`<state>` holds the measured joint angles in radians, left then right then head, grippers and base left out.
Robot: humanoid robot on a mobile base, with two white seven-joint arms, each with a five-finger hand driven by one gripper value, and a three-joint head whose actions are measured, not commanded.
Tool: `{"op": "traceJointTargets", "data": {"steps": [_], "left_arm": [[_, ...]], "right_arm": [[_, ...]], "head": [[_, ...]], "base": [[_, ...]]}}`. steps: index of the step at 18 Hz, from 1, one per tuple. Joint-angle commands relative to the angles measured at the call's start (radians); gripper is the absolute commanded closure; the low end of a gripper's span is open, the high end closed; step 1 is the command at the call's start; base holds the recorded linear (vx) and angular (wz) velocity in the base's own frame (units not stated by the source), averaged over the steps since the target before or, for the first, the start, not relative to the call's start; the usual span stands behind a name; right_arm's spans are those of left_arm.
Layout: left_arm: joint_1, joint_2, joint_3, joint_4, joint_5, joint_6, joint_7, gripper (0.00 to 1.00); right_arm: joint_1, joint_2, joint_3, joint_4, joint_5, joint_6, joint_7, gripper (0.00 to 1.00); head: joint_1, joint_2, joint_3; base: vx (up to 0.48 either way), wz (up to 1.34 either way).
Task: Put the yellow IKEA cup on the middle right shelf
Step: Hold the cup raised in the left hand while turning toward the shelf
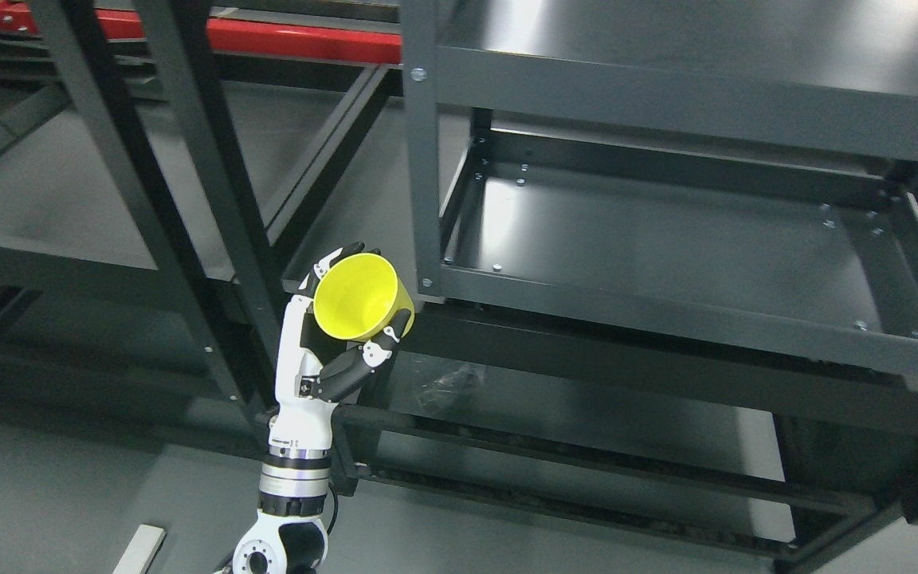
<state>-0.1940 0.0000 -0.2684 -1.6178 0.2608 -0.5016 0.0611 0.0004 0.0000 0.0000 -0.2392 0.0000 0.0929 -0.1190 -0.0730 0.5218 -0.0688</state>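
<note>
Down front, arm: left arm comes up from the bottom edge, left of the middle, white forearm standing nearly upright. Right arm isn't anywhere in the shot.
Hand: left hand (pixel 341 339) is wrapped around the yellow cup (pixel 362 296), one finger (pixel 379 347) curled under the lower wall and fingertips showing over the rim at the upper left. So it's clamped on the cup, not loose.
Cup position: held in the air and tipped so the open mouth faces up toward the camera, just beside the front left post (pixel 422 151) of the right-hand rack, not yet over any shelf.
Handling, my guess: looks like thin hard plastic, so light and stiff, probably a bit slick. Grabbing around the wall like this seems fine, no need to squeeze hard. It needs righting before it goes down.
Middle right shelf (pixel 666 239): bare dark metal tray with a raised lip, up and to the right of the cup, well apart from it.
Further back: the upper shelf (pixel 706 48) overhangs it, so I reckon the cup has to go in between, clearing the lip and the post.
</note>
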Motion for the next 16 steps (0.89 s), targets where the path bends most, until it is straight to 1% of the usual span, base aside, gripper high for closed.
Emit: {"op": "traceJointTargets", "data": {"steps": [1, 6, 10, 13, 16], "left_arm": [[-0.001, 0.017, -0.083, -0.011, 0.000, -0.015, 0.000, 0.98], [-0.010, 0.017, -0.147, -0.011, 0.000, -0.043, 0.000, 0.98], [-0.027, 0.017, -0.152, -0.013, 0.000, -0.051, 0.000, 0.98], [-0.068, 0.017, -0.153, -0.013, 0.000, -0.052, 0.000, 0.98], [-0.120, 0.017, -0.184, -0.011, 0.000, -0.051, 0.000, 0.98]], "right_arm": [[0.013, -0.017, 0.017, 0.000, -0.025, 0.001, 0.002, 0.01], [0.013, -0.017, 0.017, 0.000, -0.025, 0.001, 0.002, 0.01], [0.013, -0.017, 0.017, 0.000, -0.025, 0.001, 0.002, 0.01], [0.013, -0.017, 0.017, 0.000, -0.025, 0.001, 0.002, 0.01], [0.013, -0.017, 0.017, 0.000, -0.025, 0.001, 0.002, 0.01]], "head": [[0.0000, 0.000, 0.000], [0.0000, 0.000, 0.000], [0.0000, 0.000, 0.000], [0.0000, 0.000, 0.000], [0.0000, 0.000, 0.000]], "base": [[-0.097, -0.63], [-0.038, -0.46], [0.043, -0.12], [0.059, -0.07], [0.061, -0.16]]}}
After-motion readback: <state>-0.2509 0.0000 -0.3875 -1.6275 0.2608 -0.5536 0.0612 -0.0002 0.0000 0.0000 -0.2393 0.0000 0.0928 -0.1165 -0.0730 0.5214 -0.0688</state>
